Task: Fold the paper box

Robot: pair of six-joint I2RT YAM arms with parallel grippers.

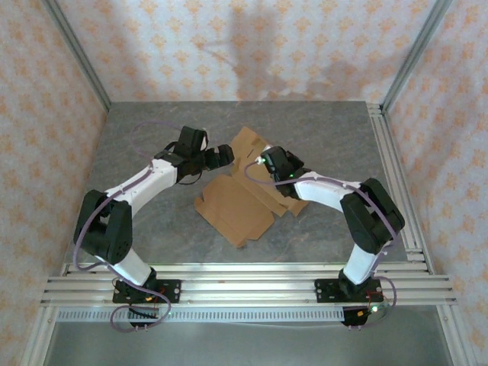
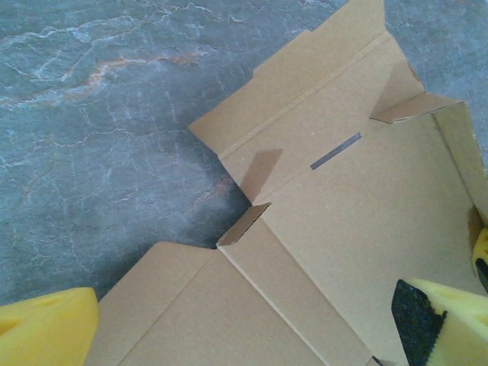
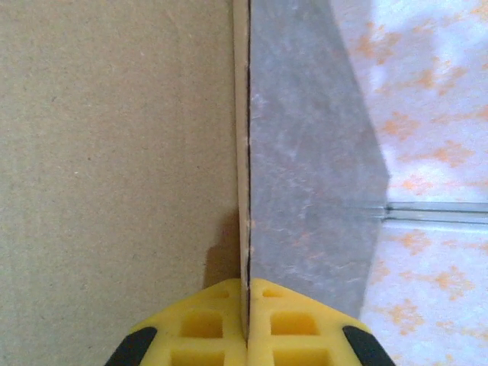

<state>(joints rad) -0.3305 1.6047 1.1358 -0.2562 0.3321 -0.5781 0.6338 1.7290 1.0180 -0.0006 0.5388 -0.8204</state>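
Box (image 1: 232, 206) is lying near the middle of the table (image 1: 328, 133). It is mostly spread out as a creased brown sheet, sitting between the two arms and just ahead of their wrists. Seen from above, the left gripper (image 1: 223, 156) is hanging at the sheet's far left edge. The right gripper (image 1: 267, 162) is sitting over its far right part, beside a flap (image 1: 248, 143) that is reaching away toward the wall (image 1: 252, 46).

The right gripper (image 3: 245, 305) is pinching the box. Its yellow fingers (image 3: 202, 324) are pressing together on a thin cardboard edge that is running straight up between them in the right wrist view. Plain cardboard is lying to the left of that edge, with grey table and patterned wall to its right. Which panel is being held I cannot tell from so close.

The left gripper (image 2: 244, 313) is standing wide apart and gripping nothing. Its fingers (image 2: 46, 332) are showing at the two lower corners of the left wrist view, one over the sheet's near left part and the other over its right part. The box is lying under and ahead of them, and whether either pad is touching the cardboard I cannot tell. Ahead of this gripper the sheet is showing folded creases, a narrow slot (image 2: 335, 151) and a small tab (image 2: 244, 225) that is lifting off the surface. A second raised tab (image 2: 415, 107) is standing farther right, and bare table is lying beyond on the left.
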